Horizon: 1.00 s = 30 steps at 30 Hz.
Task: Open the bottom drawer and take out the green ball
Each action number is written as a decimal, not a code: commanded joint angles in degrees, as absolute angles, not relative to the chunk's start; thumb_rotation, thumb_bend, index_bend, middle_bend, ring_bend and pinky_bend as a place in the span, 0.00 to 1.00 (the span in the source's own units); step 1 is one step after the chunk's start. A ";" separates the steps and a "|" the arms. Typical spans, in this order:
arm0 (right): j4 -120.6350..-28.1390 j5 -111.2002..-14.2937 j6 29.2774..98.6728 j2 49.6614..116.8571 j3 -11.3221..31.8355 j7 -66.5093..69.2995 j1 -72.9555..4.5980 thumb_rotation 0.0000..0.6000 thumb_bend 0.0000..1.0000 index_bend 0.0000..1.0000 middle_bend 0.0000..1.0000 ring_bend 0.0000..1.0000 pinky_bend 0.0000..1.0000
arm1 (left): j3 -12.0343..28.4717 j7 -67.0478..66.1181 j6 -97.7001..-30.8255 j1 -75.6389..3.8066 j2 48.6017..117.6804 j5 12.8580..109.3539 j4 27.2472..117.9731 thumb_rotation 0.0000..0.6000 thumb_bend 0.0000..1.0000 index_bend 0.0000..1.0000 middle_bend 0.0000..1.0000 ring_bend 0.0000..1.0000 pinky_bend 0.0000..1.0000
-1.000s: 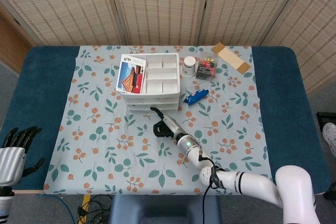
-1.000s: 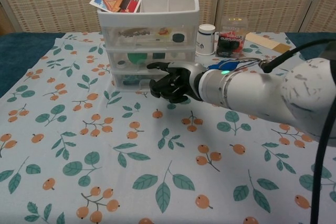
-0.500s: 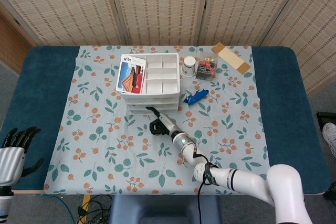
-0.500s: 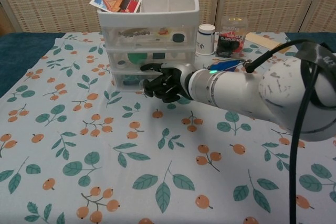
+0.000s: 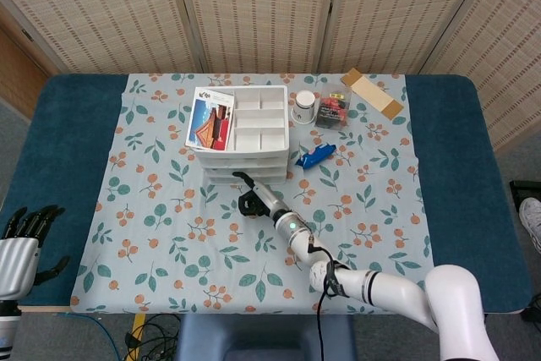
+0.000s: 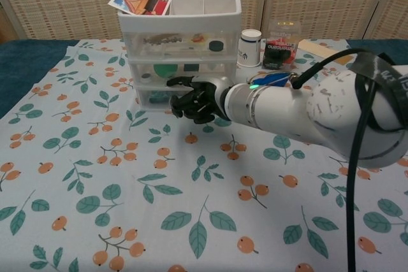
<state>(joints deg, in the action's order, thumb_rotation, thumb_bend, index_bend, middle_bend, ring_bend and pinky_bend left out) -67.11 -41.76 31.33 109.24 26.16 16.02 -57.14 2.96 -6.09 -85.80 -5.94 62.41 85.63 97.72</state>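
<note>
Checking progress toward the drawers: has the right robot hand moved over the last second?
Yes. The right robot hand has slid leftward along the front of the drawer unit, toward the bottom drawer, which looks closed.

White drawer unit [image 6: 182, 42] seen w/ translucent fronts; green shape [image 6: 167, 69] shown thru the middle one. Red, blue & orange card [image 5: 211, 122] laid on top-left. Tablecloth [image 5: 169, 209] printed pale grey-blue w/ teal leaves & orange berries; dark teal table [image 5: 59, 141] shown around it. Right hand [image 6: 194, 99] seen black, its arm [image 6: 299, 116] white w/ a green light. Left hand [image 5: 21, 238] shown silver w/ black fingers. White cup [image 5: 303, 106], blue object [image 5: 314, 155], clear box [image 5: 332, 111] w/ red & black inside, tan strip [image 5: 372, 94] noted behind. Beige woven screens [image 5: 270, 6] at back.
</note>
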 commanded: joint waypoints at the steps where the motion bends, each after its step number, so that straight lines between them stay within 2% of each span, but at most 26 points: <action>1: -66.93 -41.99 31.08 109.31 26.13 16.16 -57.20 1.00 0.74 0.04 0.78 0.91 1.00 | 2.95 -6.09 -85.77 -5.93 62.43 85.60 97.69 1.00 0.20 0.17 0.18 0.18 0.09; 12: -70.06 -44.38 32.25 108.06 24.44 15.94 -55.42 1.00 0.74 0.07 0.78 0.91 1.00 | 2.76 -6.02 -85.81 -5.71 62.48 85.64 97.54 1.00 0.20 0.17 0.18 0.18 0.09; 27: -78.43 -47.31 35.05 104.32 20.03 14.57 -50.99 1.00 0.74 0.07 0.78 0.91 1.00 | 2.52 -5.69 -85.55 -5.62 62.69 85.75 97.18 1.00 0.20 0.17 0.18 0.18 0.09; 30: -81.58 -48.68 35.92 102.47 18.86 13.54 -50.00 1.00 0.74 0.03 0.77 0.91 1.00 | 2.52 -5.64 -85.53 -5.66 62.76 85.85 97.15 1.00 0.20 0.17 0.18 0.18 0.09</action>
